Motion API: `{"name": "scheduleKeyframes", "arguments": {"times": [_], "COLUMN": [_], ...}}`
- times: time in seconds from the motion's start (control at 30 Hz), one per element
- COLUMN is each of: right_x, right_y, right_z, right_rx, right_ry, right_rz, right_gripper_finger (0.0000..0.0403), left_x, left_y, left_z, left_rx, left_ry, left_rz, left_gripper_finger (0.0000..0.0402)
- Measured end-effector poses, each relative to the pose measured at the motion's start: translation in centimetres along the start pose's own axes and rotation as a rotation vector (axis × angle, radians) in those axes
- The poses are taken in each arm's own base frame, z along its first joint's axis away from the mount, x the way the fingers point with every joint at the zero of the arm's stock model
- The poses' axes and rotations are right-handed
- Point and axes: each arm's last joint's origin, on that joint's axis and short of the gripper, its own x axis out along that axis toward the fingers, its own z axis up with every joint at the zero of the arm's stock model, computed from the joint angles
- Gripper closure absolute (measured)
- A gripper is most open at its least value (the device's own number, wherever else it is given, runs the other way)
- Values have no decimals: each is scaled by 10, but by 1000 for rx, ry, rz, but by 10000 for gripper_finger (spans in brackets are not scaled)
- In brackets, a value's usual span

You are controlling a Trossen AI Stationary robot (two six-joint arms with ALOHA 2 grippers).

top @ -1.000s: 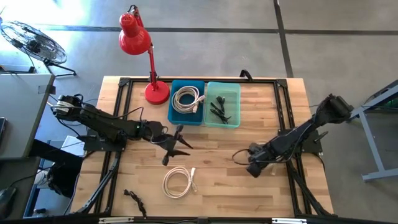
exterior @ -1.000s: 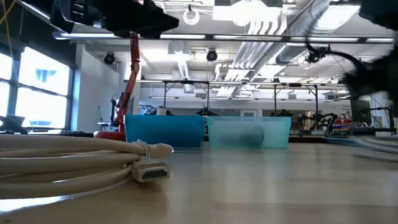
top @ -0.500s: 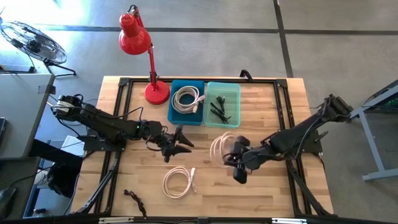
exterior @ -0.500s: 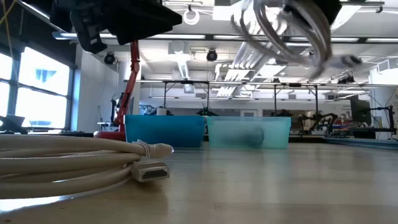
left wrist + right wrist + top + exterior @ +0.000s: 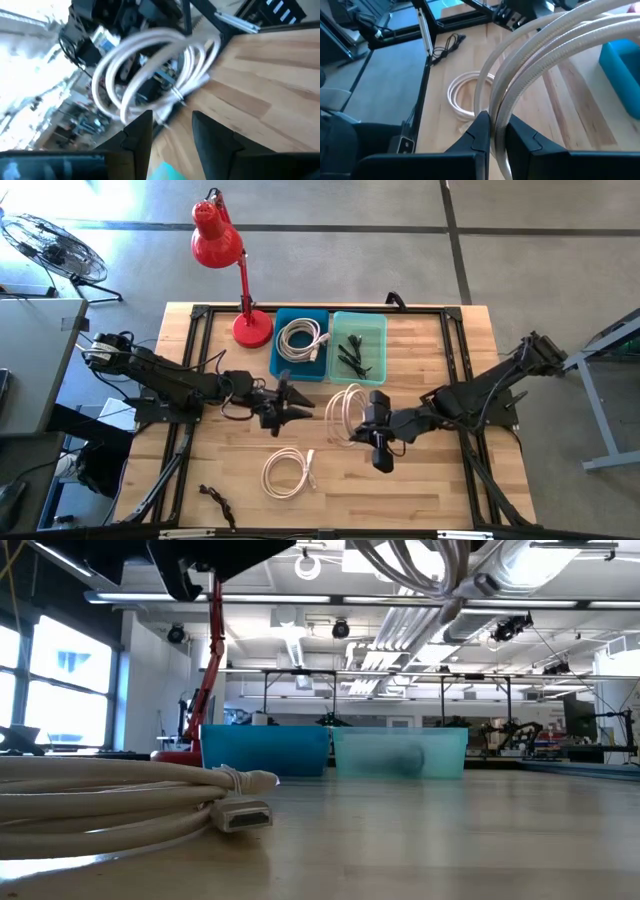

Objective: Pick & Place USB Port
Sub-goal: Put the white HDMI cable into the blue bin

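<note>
Right gripper (image 5: 352, 423) holds a white cable coil (image 5: 344, 412) aloft.
Its fingers pinch the coil; left gripper (image 5: 300, 408), empty, fingers apart, faces it.

2 dark, jointed arms are seen from above, each built of slim black links with rounded joint housings. Thin black cables are looped along the left arm (image 5: 165, 380). Each hand, left hand (image 5: 290, 406) and right hand (image 5: 352, 432), is ended by 2 dark, flat fingers (image 5: 482, 131).

The lamp (image 5: 222, 255) is red; the two bins are blue (image 5: 300, 344) and teal (image 5: 359, 347); the cable coils (image 5: 287, 473) are cream-white; the bench (image 5: 440, 480) is pale wood.
</note>
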Motion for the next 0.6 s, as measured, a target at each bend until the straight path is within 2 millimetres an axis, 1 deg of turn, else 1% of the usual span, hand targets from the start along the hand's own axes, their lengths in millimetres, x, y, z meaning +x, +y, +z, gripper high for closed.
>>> {"name": "scheduleKeyframes", "arguments": {"times": [0.33,0.4,0.5,0.6], "right_x": [3,4,5,5], "right_y": [-8,-9,-9,-8], "right_z": [5,6,6,8], "right_rx": [9,12,11,-4], "right_ry": [9,12,4,-12], "right_rz": [32,36,39,50], "right_gripper_finger": [375,375,375,375], "left_x": [0,2,9,18], "left_y": [2,5,11,11], "left_z": [2,5,9,10], "left_rx": [28,28,29,29], "left_ry": [-26,-33,-49,-53], "left_rz": [14,25,43,20], "left_gripper_finger": [266,266,266,266]}}
